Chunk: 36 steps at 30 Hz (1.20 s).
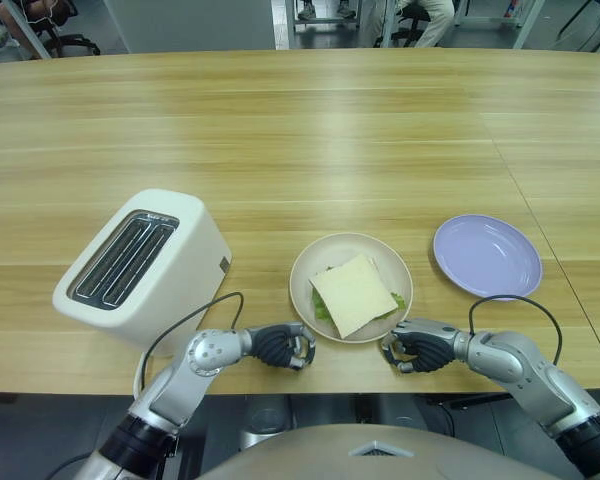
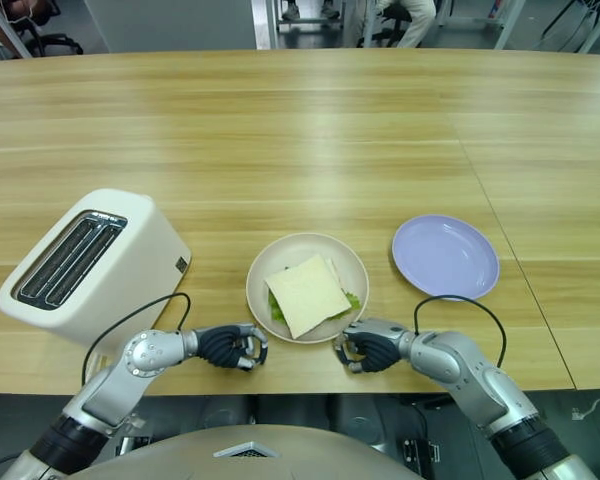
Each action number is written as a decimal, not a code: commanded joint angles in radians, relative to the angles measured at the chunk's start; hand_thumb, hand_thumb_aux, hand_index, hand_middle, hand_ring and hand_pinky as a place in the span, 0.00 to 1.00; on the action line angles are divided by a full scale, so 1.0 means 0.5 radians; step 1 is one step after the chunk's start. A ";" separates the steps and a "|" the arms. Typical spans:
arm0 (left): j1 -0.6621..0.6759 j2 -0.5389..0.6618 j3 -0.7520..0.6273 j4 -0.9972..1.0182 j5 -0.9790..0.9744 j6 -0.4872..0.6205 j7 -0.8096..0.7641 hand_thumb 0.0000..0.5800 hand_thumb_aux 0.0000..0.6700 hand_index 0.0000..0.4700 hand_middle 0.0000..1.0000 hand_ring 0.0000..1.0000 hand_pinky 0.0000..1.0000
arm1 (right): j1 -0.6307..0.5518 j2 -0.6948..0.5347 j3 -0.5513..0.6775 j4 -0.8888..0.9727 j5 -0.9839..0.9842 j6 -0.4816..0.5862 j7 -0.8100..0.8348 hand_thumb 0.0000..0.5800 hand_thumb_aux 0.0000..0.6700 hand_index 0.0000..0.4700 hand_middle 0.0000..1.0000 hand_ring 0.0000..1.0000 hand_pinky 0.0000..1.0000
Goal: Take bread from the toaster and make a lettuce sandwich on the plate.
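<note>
A cream plate (image 1: 310, 262) near the table's front edge carries a sandwich: a pale bread slice (image 1: 355, 294) on top, with green lettuce (image 1: 399, 300) peeking out at its sides. The white toaster (image 1: 140, 265) stands to the left, its two slots dark, with no bread visible in them. My left hand (image 1: 280, 346) rests just left of the plate's front rim, fingers curled and holding nothing. My right hand (image 1: 418, 347) sits at the plate's front right, fingers curled too, apart from the sandwich.
An empty lavender plate (image 1: 487, 255) lies to the right of the cream plate. The wooden table (image 1: 300, 140) stretches far back. Black cables loop from both wrists near the front edge.
</note>
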 commanded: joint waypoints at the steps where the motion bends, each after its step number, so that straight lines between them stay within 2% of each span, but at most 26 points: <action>1: -0.008 -0.048 -0.055 0.206 0.087 0.033 0.112 1.00 1.00 0.98 1.00 1.00 1.00 | -0.050 0.043 0.043 0.172 -0.173 -0.019 -0.163 1.00 1.00 0.98 1.00 1.00 1.00; 10: -0.281 -0.271 0.047 0.583 0.103 0.001 0.509 1.00 1.00 0.98 1.00 1.00 1.00 | -0.338 0.261 0.102 0.521 -0.383 -0.044 -0.546 1.00 1.00 0.98 1.00 1.00 1.00; 17: -0.657 -0.343 0.091 1.151 0.114 -0.103 0.710 1.00 1.00 0.98 1.00 1.00 1.00 | -0.805 0.505 0.188 1.218 -0.458 0.026 -0.805 1.00 1.00 0.98 1.00 1.00 1.00; 24: -1.010 -0.423 0.120 1.661 0.111 -0.221 0.856 1.00 1.00 0.98 1.00 1.00 1.00 | -1.138 0.670 0.233 1.608 -0.469 0.137 -0.957 1.00 1.00 0.98 1.00 1.00 1.00; 29: -1.157 -0.491 0.130 1.905 0.117 -0.277 0.956 1.00 1.00 0.98 1.00 1.00 1.00 | -1.366 0.841 0.278 1.957 -0.472 0.257 -1.078 1.00 1.00 0.98 1.00 1.00 1.00; 36: -1.293 -0.533 0.183 2.116 0.101 -0.366 1.148 1.00 1.00 0.98 1.00 1.00 1.00 | -1.594 0.980 0.303 2.324 -0.471 0.388 -1.424 1.00 1.00 0.98 1.00 1.00 1.00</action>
